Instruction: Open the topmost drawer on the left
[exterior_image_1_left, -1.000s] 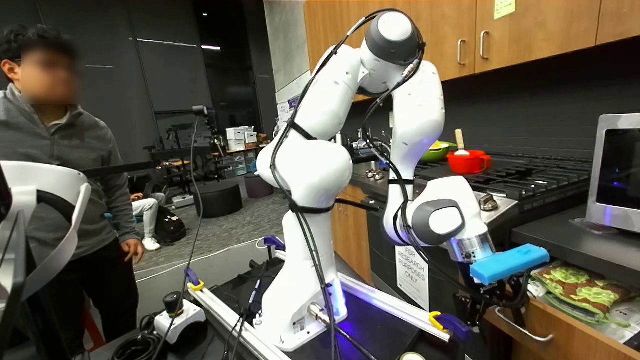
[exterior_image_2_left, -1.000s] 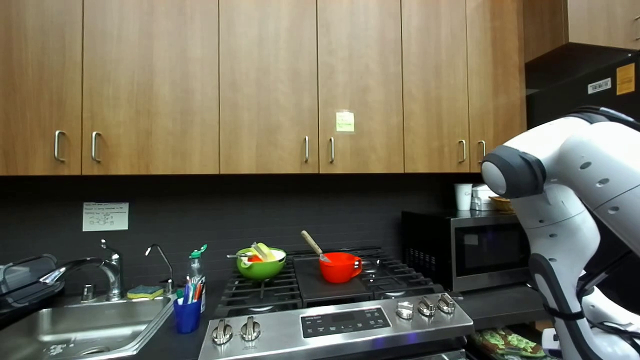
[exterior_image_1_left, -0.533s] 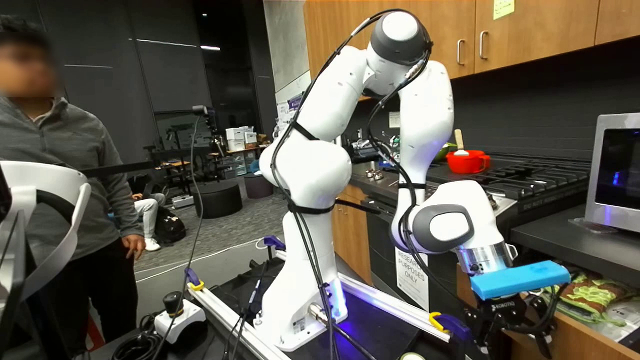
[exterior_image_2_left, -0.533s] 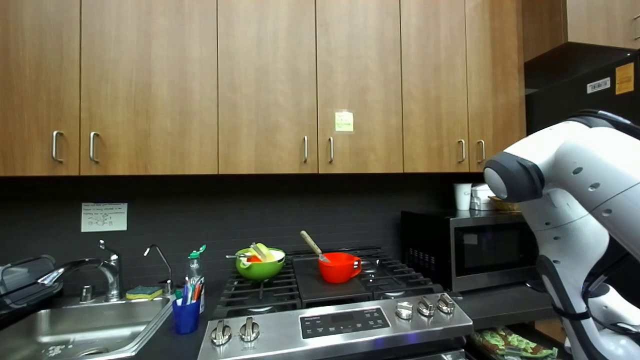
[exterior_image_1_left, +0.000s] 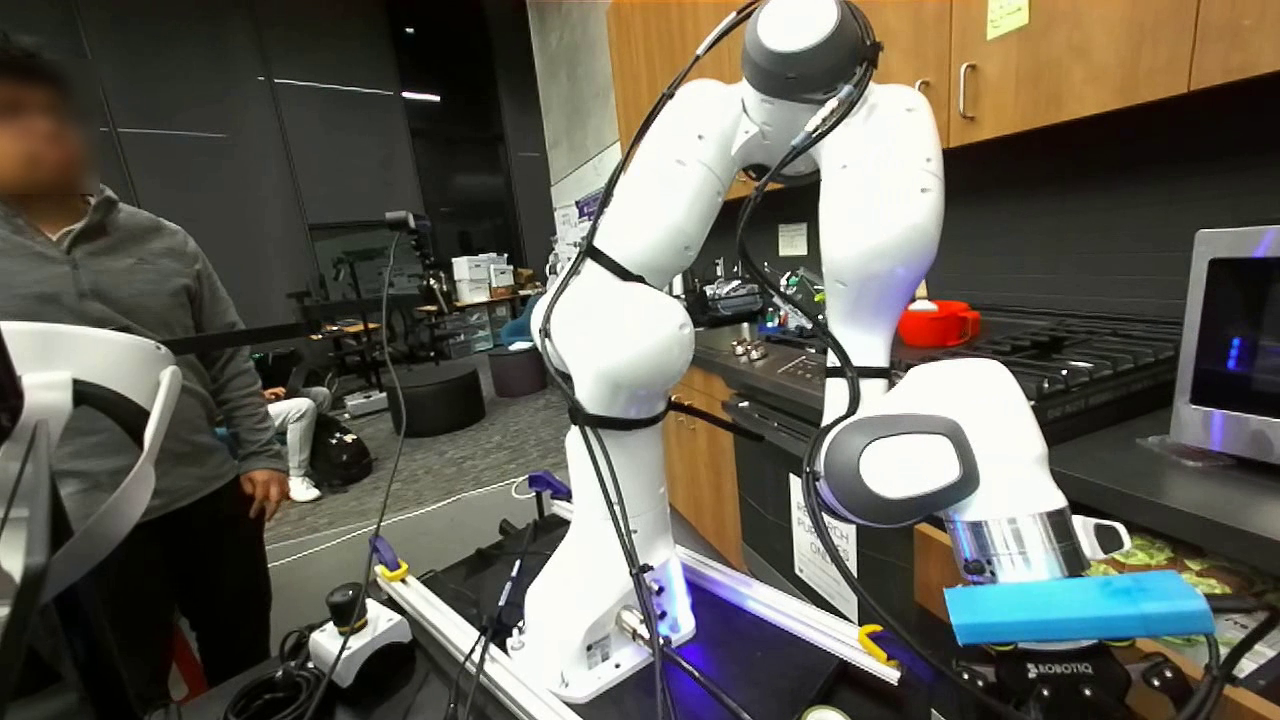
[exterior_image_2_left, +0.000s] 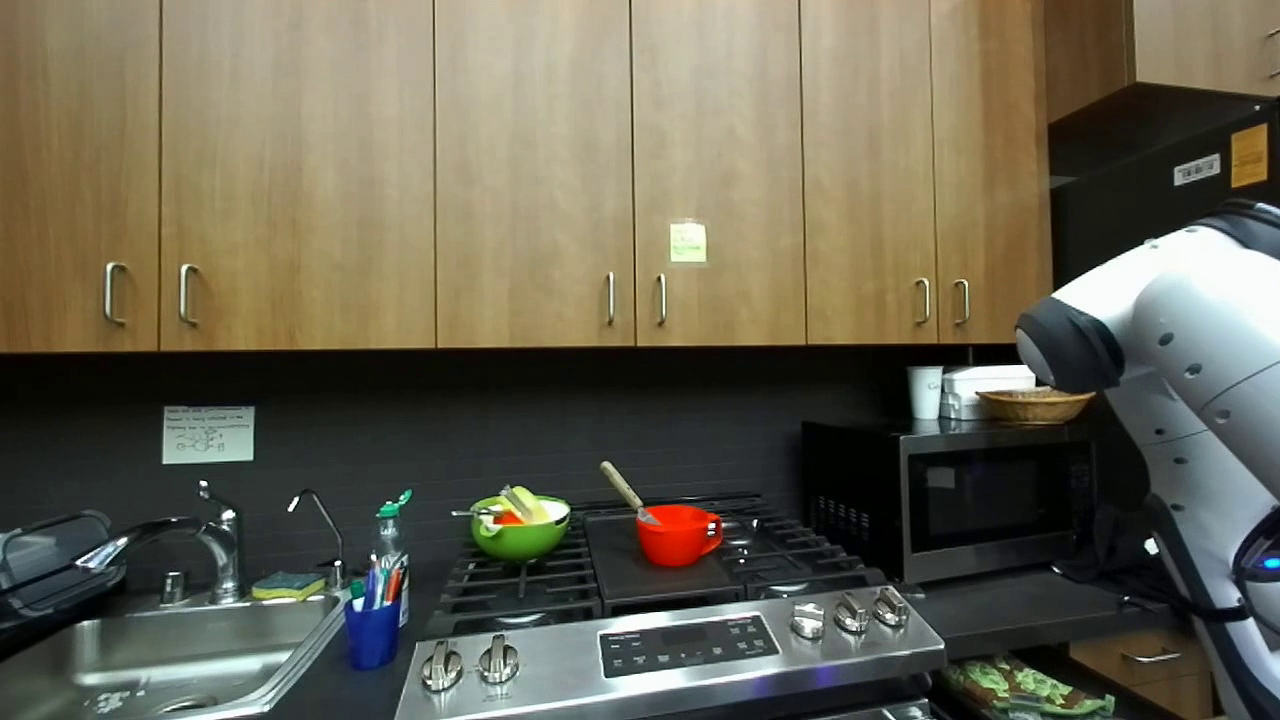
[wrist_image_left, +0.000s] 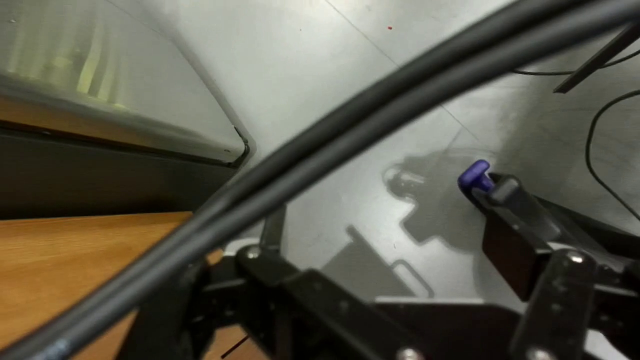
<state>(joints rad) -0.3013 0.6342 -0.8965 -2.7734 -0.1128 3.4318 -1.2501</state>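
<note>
While the arm (exterior_image_1_left: 885, 200) arches down near the open topmost drawer (exterior_image_1_left: 932, 562), its empty jaws stand wide apart

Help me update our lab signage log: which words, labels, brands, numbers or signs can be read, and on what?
"ROBOTIQ": black housing below the blue block.
"RESEARCH PURPOSES ONLY": white sheet on the oven door, partly hidden.
"DO NOT": stove side; the rest is blurred.
Too small or blurred: wall sheet, yellow cupboard note, stove panel, white label and orange label on the black appliance, mark on the white cup, robot-base label.
</note>
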